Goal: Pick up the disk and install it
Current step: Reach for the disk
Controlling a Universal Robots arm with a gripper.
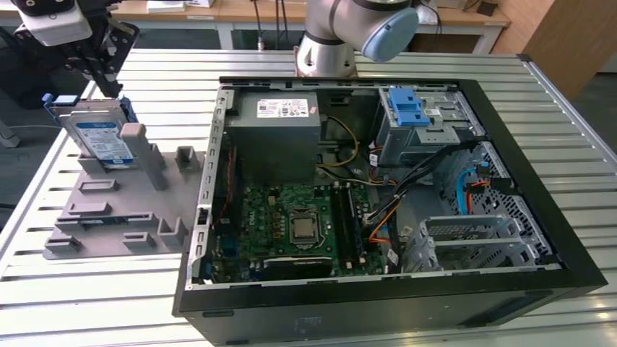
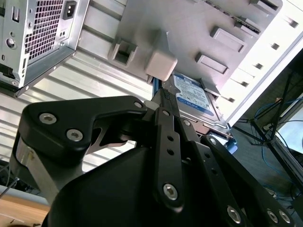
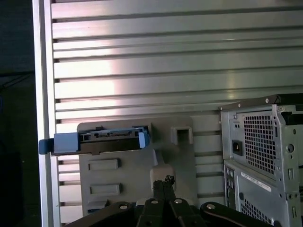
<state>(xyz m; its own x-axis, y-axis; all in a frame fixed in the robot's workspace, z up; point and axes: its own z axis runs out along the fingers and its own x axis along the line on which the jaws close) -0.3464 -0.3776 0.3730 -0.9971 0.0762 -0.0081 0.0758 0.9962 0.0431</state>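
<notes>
In the exterior view, the disk (image 1: 101, 141) was seen standing on edge in a grey fixture (image 1: 115, 210), to the exterior view's left of the open computer case (image 1: 540, 217); the gripper (image 1: 108, 85) was poised just above it; in the second wrist view, the gripper (image 2: 163, 96) was seen closed and empty, with the disk (image 2: 194, 94) just beyond; in the first wrist view, the disk (image 3: 109, 138) was shown edge-on in the fixture (image 3: 123, 165), apart from the closed gripper (image 3: 164, 182).

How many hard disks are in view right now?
1. The disk stands on edge in the grey fixture at the exterior view's left, outside the computer case. Others may be hidden inside the drive bay.
</notes>
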